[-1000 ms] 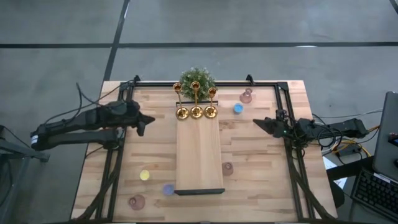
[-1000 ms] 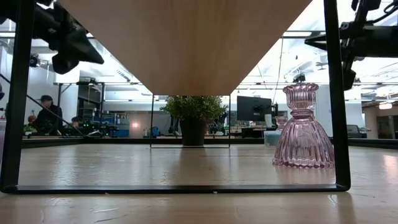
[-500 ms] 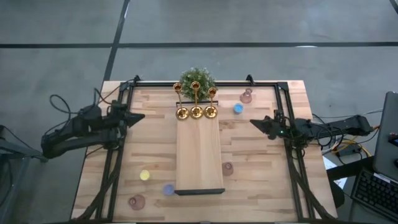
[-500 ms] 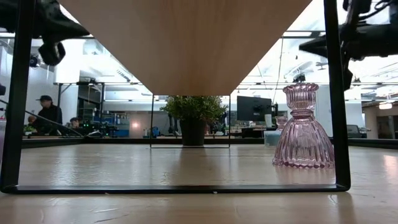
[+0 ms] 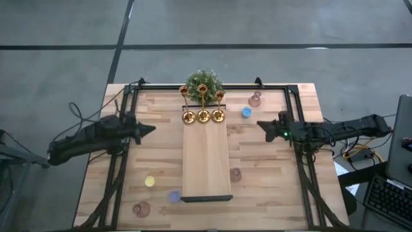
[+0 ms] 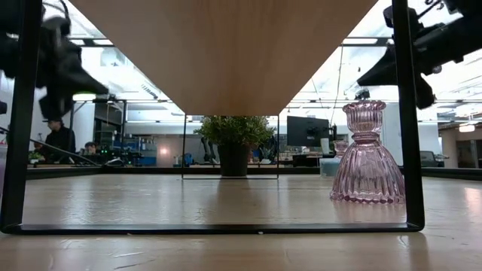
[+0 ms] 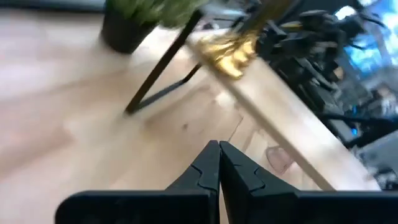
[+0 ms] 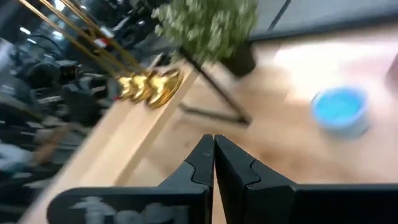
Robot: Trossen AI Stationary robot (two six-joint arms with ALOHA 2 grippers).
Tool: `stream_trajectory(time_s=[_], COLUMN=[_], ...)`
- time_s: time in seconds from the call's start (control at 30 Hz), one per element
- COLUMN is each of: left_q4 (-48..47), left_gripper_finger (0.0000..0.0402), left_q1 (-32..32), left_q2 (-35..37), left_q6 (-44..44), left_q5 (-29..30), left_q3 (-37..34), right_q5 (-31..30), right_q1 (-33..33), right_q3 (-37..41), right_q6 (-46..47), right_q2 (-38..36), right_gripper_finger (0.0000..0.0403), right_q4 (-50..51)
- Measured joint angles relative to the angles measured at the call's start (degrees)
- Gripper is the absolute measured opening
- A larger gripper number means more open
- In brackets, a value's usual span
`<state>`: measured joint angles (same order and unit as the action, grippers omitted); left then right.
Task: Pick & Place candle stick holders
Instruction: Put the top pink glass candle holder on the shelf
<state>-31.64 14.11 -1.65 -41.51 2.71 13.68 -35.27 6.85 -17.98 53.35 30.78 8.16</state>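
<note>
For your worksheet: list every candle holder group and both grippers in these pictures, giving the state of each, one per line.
gold holders: upright on the raised board
pink glass holder: upright on the table
blue holder: resting on the table
left gripper: shut, empty
right gripper: shut, empty

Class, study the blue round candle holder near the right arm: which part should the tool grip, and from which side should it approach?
Grip the blue round candle holder across its low side walls, coming from above. It is squat and round, standing upright with clear tabletop around it. The right tool, shut, is nearest; it probably must open first.
</note>
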Motion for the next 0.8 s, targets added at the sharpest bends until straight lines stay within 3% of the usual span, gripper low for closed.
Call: stream_trajectory(time_s=[0.17, 0.27, 0.33, 0.43, 0.6, 0.8], left_q4=[4.7, 16.5, 24.8, 26.9, 27.6, 39.6], left_gripper_finger=[0.0011, 0.0011, 0.0010, 0.0010, 0.0009, 0.0009], left_q1=[0.0, -0.1, -0.1, -0.1, -0.1, -0.3], left_q2=[0.1, 0.2, 0.0, 0.0, 0.0, 0.0], left_q6=[-5.9, 0.1, 9.0, 21.1, 22.2, 23.8], left_q5=[-0.2, -0.9, -1.1, -4.2, -5.0, -12.5], left_q3=[-4.7, -6.2, -7.3, -7.5, -8.9, -13.0], right_q5=[-2.7, -2.8, -3.4, -3.7, -5.2, -5.5], right_q1=[-0.3, -0.3, -0.3, -0.3, -0.3, -0.8], right_q3=[-2.2, -2.4, -1.9, -1.1, -1.0, -0.9], right_q6=[-2.6, 1.1, 4.9, 10.1, 9.9, 7.6], right_q2=[2.6, 3.9, 4.6, 5.6, 7.0, 9.1], right_gripper_finger=[0.0008, 0.0008, 0.0008, 0.0008, 0.0008, 0.0008], right_q4=[0.9, 3.6, 4.2, 5.4, 5.1, 5.2])
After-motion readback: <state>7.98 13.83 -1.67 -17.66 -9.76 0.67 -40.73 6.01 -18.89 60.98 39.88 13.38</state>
